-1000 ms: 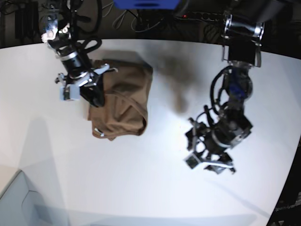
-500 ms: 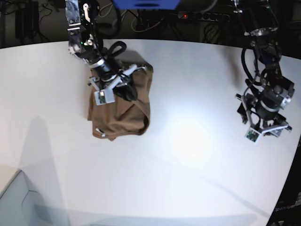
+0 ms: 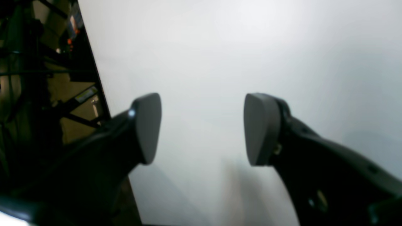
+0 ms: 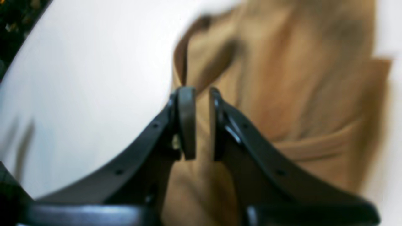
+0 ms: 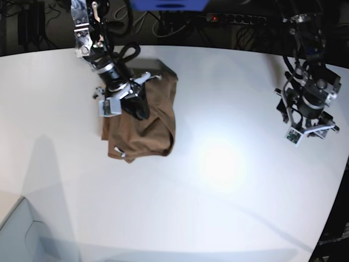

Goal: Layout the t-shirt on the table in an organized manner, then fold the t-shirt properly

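The brown t-shirt lies bunched and folded over itself at the back left of the white table. My right gripper sits over the shirt's upper part. In the right wrist view the right gripper has its jaws almost together, with tan fabric of the t-shirt seen beyond the narrow gap; that view is blurred. My left gripper hangs open and empty above bare table near the right edge, far from the shirt. In the left wrist view the left gripper shows its pads wide apart.
The table's curved right edge is close to the left arm, and the dark floor and frame lie just beyond it. Cables and a power strip run behind the table. A pale box corner stands at the front left.
My left arm has swung from the table's middle to the right edge and risen. My right gripper has come lower over the shirt's upper part, and the fabric there has shifted.
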Controlling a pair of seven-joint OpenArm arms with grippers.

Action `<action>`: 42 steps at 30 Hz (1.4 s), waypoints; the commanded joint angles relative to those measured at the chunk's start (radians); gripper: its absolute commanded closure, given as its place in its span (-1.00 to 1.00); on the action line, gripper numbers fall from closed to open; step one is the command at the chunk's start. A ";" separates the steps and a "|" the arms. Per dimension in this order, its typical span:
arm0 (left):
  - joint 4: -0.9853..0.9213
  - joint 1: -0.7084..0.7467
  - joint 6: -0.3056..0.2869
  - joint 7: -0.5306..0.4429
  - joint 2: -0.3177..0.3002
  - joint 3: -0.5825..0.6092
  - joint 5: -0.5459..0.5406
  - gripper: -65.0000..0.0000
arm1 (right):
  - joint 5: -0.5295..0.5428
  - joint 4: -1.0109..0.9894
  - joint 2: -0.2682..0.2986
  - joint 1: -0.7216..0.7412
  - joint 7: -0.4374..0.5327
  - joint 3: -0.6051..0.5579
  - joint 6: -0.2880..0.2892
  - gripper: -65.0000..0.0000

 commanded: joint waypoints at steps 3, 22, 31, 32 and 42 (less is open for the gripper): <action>0.019 -0.014 0.009 -0.012 0.000 -0.003 -0.004 -0.23 | 0.013 0.101 0.009 -0.009 0.030 0.041 0.015 0.81; 0.051 0.009 0.009 -0.012 0.207 -0.203 -0.008 0.05 | 0.014 0.030 -0.020 -0.021 0.030 0.232 0.015 0.81; 0.156 0.167 0.009 -0.011 0.348 -0.318 -0.010 0.93 | 0.014 0.211 -0.107 -0.181 0.027 0.423 0.015 0.81; 0.159 0.195 0.009 -0.011 0.348 -0.325 -0.010 1.00 | 0.014 0.213 -0.120 -0.199 0.027 0.448 0.015 0.81; 0.151 0.448 0.009 -0.012 0.348 -0.359 -0.280 1.00 | 0.196 0.215 -0.178 -0.385 0.022 0.670 0.015 0.81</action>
